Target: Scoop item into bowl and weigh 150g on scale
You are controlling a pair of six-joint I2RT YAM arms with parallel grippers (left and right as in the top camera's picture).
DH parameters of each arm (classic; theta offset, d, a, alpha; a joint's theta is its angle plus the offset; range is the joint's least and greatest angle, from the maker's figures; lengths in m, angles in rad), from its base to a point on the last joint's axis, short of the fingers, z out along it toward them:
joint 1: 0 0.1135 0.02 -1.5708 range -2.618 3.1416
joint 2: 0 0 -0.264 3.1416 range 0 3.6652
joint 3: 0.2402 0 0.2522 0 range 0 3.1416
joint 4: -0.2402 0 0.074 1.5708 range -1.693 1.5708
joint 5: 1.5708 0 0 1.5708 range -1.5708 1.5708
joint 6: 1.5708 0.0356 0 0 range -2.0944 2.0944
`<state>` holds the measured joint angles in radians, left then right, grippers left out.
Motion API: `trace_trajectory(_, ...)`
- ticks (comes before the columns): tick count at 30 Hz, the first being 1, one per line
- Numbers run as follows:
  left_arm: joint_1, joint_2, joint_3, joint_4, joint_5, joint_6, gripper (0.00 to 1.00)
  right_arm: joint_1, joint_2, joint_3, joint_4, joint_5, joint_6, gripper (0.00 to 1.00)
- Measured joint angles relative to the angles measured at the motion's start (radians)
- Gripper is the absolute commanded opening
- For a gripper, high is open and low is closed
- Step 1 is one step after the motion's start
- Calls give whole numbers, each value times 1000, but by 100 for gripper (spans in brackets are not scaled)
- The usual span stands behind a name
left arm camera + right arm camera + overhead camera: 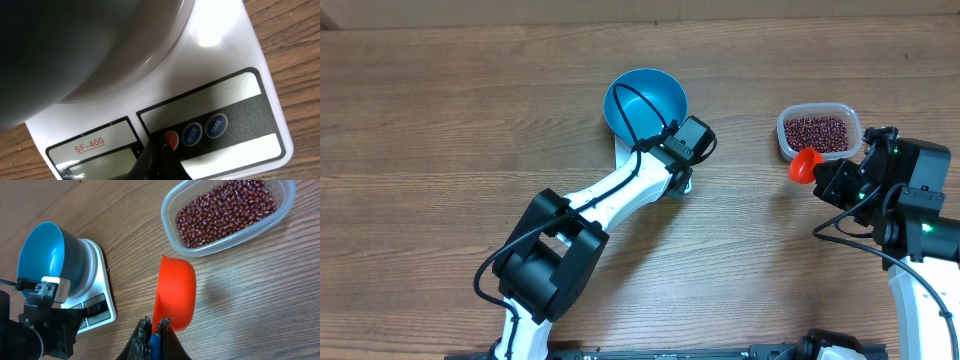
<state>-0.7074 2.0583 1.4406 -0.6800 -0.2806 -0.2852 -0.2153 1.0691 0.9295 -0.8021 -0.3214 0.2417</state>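
Empty bowl (665, 95) on scale (225, 60); left tool (158, 150) pressed together at its button; right tool (155, 325) pinching empty scoop (175, 290); beans (225, 210) upper right, unscooped.

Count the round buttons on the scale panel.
3, in a row on the scale panel: red button at left, partly under the left gripper; blue MODE button in the middle; blue TARE button at right. The gripper could hide another.
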Motion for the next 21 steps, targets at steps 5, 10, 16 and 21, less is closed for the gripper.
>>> trace_trajectory(5, 0, 0, 0, 18, 3, 0, 4, 0, 0, 0, 0, 0, 0, 4)
trace_trajectory(10, 0, 0, 0, 45, 7, 0, 4, 0, 0, 0, 0, 0, 0, 4)
trace_trajectory(16, 0, 1, 0, 49, 7, 0, 5, 0, 0, 0, 1, -1, 0, 4)
trace_trajectory(21, 0, 9, 0, 52, 7, 0, 4, 0, 0, 0, 0, 0, 0, 4)
